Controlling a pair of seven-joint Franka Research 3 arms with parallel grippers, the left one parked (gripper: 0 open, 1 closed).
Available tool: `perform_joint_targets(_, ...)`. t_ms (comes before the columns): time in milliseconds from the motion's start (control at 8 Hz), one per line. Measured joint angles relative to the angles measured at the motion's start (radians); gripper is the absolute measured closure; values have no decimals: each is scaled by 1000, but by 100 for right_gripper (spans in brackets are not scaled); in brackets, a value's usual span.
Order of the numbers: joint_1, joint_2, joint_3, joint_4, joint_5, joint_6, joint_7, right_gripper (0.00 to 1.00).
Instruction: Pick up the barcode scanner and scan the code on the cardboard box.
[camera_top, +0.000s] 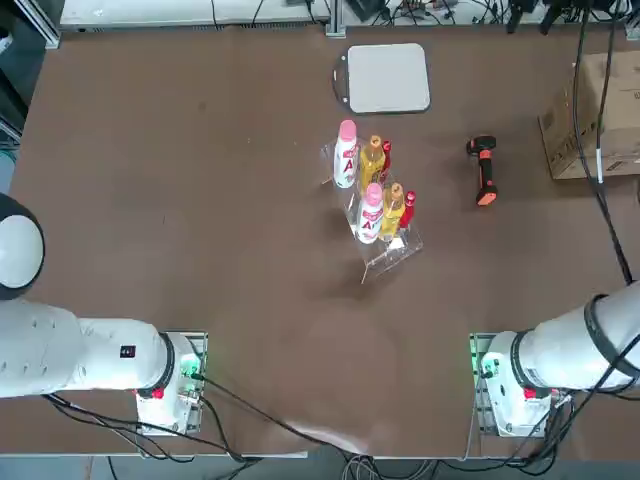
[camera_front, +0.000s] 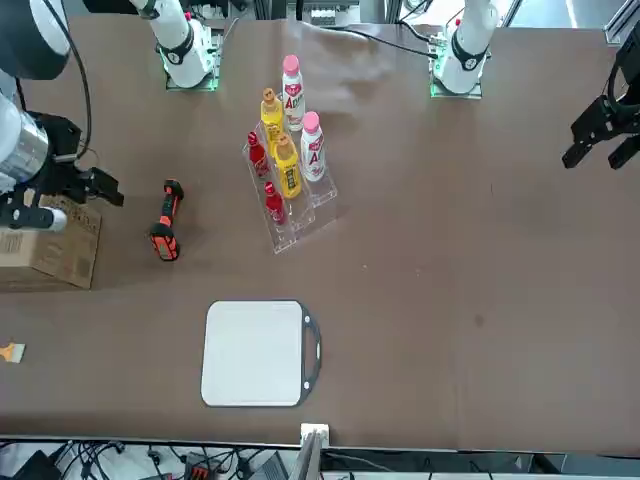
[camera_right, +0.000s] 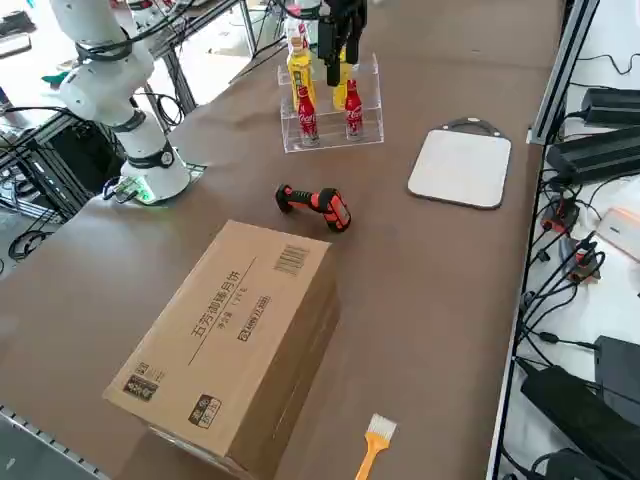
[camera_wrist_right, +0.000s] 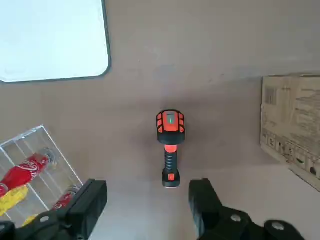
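Note:
The barcode scanner (camera_wrist_right: 170, 145) lies flat on the brown table, black with orange trim and a green light on its head. It also shows in the top view (camera_top: 484, 170), front view (camera_front: 166, 222) and right side view (camera_right: 315, 205). My right gripper (camera_wrist_right: 148, 186) hangs high above it, open, with nothing between its fingers; the scanner's handle end points toward the gap. The cardboard box (camera_right: 240, 330) stands beside the scanner at the table's right edge (camera_top: 600, 110), with dark printing and a barcode on its top face (camera_wrist_right: 292, 125).
A clear rack of bottles (camera_top: 375, 195) stands mid-table, left of the scanner. A flat grey-white pad (camera_top: 388, 78) lies at the far side. A small yellow brush (camera_right: 372, 445) lies beyond the box. Cables hang over the box in the top view.

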Motion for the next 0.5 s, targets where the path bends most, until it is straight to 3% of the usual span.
perform_joint_targets(125, -2, -16, 0, -92, 0, 107, 2, 0)
perform_joint_targets(500, -25, -109, -2, -586, -1, 633, 3, 0)
